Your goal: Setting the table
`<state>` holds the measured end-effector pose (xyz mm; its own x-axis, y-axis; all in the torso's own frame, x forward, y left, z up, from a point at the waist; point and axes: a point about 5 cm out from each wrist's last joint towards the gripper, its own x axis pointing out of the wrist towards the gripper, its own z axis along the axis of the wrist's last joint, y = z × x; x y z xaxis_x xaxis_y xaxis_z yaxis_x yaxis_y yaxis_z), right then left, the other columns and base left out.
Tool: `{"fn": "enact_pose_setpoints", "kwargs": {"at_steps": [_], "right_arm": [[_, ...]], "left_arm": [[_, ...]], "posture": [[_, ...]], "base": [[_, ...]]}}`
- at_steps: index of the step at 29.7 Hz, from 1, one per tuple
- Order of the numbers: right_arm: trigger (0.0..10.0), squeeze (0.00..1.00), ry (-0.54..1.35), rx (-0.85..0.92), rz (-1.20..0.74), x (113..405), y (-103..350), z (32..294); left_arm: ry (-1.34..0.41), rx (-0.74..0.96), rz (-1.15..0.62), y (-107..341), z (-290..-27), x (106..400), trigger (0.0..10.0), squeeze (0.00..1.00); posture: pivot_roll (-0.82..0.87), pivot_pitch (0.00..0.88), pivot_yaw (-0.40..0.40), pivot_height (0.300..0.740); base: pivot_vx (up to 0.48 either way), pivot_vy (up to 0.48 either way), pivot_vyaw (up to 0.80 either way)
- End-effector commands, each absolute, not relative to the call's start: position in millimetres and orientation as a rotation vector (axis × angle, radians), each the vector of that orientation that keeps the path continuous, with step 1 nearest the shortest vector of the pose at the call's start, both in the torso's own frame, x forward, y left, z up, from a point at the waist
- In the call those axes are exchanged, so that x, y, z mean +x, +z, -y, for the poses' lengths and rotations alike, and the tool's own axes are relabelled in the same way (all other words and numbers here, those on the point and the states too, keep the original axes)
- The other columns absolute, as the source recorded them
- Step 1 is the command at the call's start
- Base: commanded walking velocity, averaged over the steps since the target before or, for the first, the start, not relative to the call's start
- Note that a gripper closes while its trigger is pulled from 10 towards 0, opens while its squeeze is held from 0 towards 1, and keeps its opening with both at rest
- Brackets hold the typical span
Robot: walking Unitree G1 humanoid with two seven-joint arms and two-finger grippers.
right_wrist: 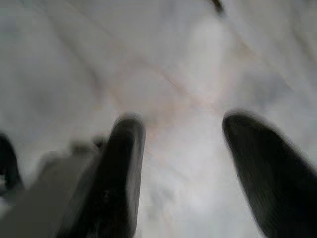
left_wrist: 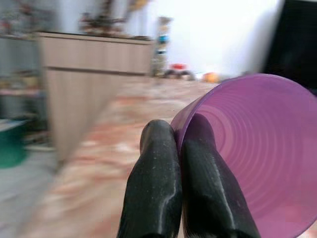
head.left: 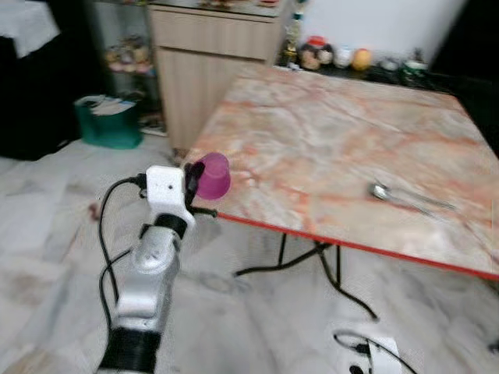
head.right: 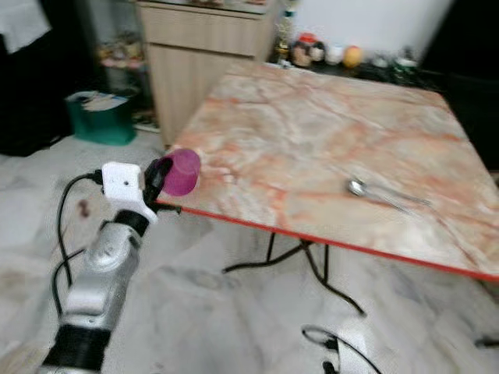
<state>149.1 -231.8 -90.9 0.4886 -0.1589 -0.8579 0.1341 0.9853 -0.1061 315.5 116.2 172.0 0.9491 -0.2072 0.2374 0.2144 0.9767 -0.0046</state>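
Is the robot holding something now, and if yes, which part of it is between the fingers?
The left gripper holds a purple cup by its rim wall, one finger inside. The right gripper is open, holding nothing.

Purple cup (left_wrist: pixel 257 163) cropped, shelf ornaments (head.left: pixel 335 56) blurred

Soft even daylight, mild motion blur throughout, heaviest in both wrist views
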Motion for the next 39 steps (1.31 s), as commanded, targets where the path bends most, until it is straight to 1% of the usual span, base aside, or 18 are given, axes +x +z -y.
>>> {"fn": "enact_pose_setpoints", "kwargs": {"at_steps": [1, 14, 39], "right_arm": [[10.0, 0.00, -0.176, -0.027, -1.019, 157.6, -87.7, 231.0], [10.0, 0.00, -0.165, -0.023, -1.017, 158.4, -87.6, 229.4], [10.0, 0.00, -0.154, -0.017, -1.008, 159.5, -88.1, 224.8]], "left_arm": [[-0.188, -0.013, 0.244, 174.1, -123.9, 316.7, 10.0, 0.00], [-0.171, -0.009, 0.243, 178.2, -127.5, 319.0, 10.0, 0.00], [-0.173, -0.001, 0.227, 178.1, -128.9, 322.3, 10.0, 0.00]], "posture": [[0.20, 0.000, -0.109, 0.707], [0.20, 0.000, -0.100, 0.707], [0.20, 0.000, -0.087, 0.707]], "base": [[0.000, -0.409, 0.00], [0.000, -0.410, 0.00], [0.000, -0.479, 0.00]]}}
